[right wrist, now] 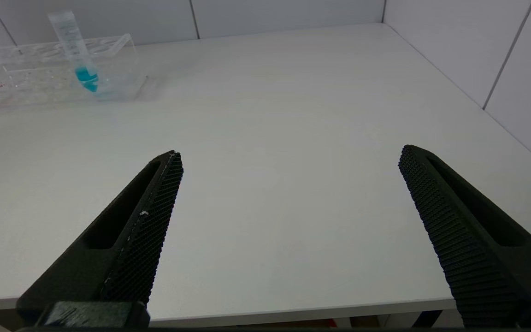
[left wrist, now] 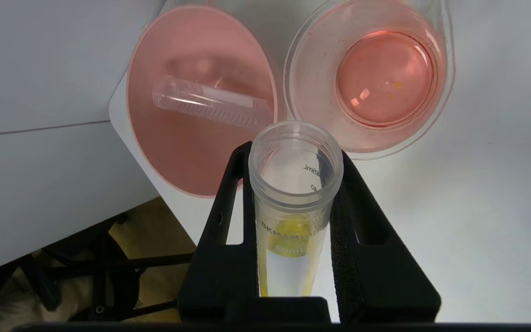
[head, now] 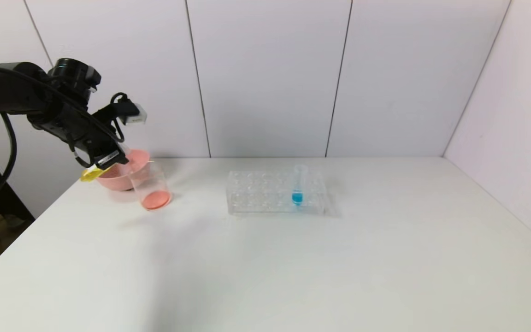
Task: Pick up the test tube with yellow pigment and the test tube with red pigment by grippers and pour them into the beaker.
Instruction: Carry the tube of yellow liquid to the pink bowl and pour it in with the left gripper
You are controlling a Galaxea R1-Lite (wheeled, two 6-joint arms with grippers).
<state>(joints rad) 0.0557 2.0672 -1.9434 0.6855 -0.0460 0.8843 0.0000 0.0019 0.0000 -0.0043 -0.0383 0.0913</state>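
My left gripper [head: 105,159] is shut on the test tube with yellow pigment [left wrist: 293,184] and holds it tilted above the table's far left. Its yellow tip [head: 91,174] points away from the beaker. The tube's open mouth is close to the rim of the beaker [head: 148,177], which holds orange-red liquid at its bottom. In the left wrist view the beaker [left wrist: 314,83] is just beyond the tube's mouth. Yellow liquid stays in the tube's tip. A clear tube without liquid [left wrist: 210,103] lies in the pink bowl. No tube holding red liquid shows. My right gripper [right wrist: 289,152] is open and empty over the near table edge.
The pink bowl [head: 114,182] stands behind and left of the beaker, touching it. A clear rack [head: 265,193] at mid-table holds a tube with blue liquid [head: 298,186]. The rack [right wrist: 39,78] is far from my right gripper. The table's left edge is near the bowl.
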